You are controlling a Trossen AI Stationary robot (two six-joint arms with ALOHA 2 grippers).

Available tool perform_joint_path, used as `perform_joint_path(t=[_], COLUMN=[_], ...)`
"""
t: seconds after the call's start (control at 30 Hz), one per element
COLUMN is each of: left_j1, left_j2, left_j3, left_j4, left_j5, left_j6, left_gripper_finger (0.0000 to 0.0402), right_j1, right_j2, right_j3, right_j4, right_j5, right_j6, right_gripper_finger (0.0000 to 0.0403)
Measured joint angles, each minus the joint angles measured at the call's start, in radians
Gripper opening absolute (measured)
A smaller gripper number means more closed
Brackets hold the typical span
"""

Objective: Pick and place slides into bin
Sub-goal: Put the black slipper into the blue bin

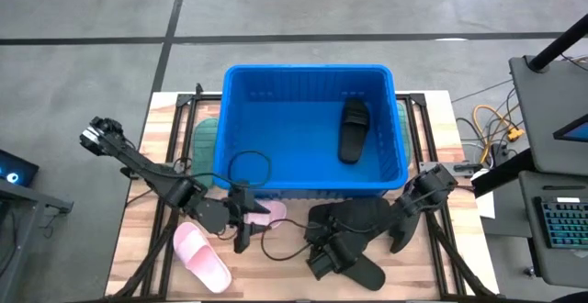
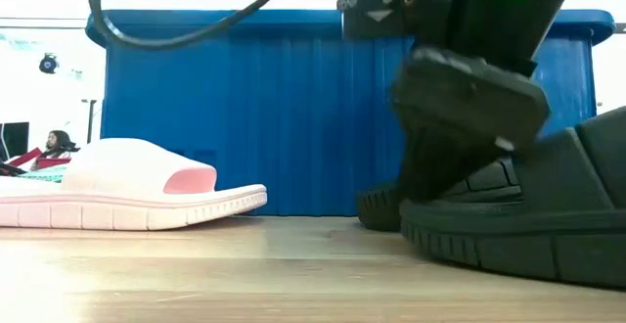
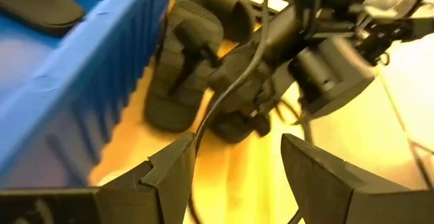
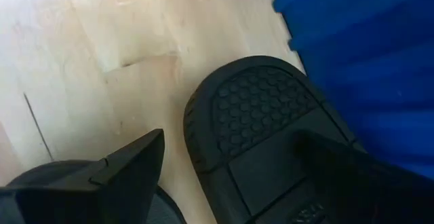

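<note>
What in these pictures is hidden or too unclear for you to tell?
- Green mat, high view: mostly hidden under the bin; only its left and right sides show.
- Black slides on the table, high view: the right gripper covers them, so their count is unclear.
- Second pink slide, high view: largely under the left gripper.
- Bin's inside, low view: its wall blocks it.

Light wooden tabletop (image 1: 138, 202). Blue bin (image 1: 308, 188) stands at the far middle. A green mat shows beside the bin's left and right walls. Two pink slides, one near left (image 1: 202, 258), one just beside the bin's near wall (image 1: 268, 213). Three black slides near right: (image 1: 354, 218) and (image 1: 358, 268).
</note>
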State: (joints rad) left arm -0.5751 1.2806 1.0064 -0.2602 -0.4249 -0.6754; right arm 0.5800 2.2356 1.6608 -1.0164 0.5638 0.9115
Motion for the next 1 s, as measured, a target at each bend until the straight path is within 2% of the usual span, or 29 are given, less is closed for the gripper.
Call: perform_joint_path(t=[0.27, 0.37, 0.47, 0.77, 0.9, 1.0], left_j1=[-0.002, -0.002, -0.002, -0.001, -0.001, -0.001], left_j2=[0.035, 0.030, 0.028, 0.028, 0.028, 0.028], left_j3=[0.011, 0.011, 0.012, 0.014, 0.014, 0.014], left_j4=[0.043, 0.043, 0.043, 0.043, 0.043, 0.043], left_j5=[0.002, 0.002, 0.002, 0.002, 0.002, 0.002], left_j6=[0.001, 0.001, 0.001, 0.001, 0.001, 0.001], left_gripper_finger=[0.0204, 0.0204, 0.0204, 0.0204, 0.0204, 0.0204], right_j1=[0.000, -0.010, -0.020, -0.032, -0.033, -0.035], right_j2=[0.039, 0.039, 0.039, 0.053, 0.053, 0.048], right_j3=[0.002, 0.002, -0.004, -0.009, -0.009, 0.005], right_j4=[-0.015, -0.014, -0.008, 0.030, 0.039, 0.029], right_j5=[-0.013, -0.021, -0.029, -0.089, -0.098, -0.118], right_j6=[0.050, 0.050, 0.050, 0.049, 0.049, 0.037], right_gripper_finger=[0.0325, 0.0313, 0.0275, 0.0123, 0.0067, 0.0040])
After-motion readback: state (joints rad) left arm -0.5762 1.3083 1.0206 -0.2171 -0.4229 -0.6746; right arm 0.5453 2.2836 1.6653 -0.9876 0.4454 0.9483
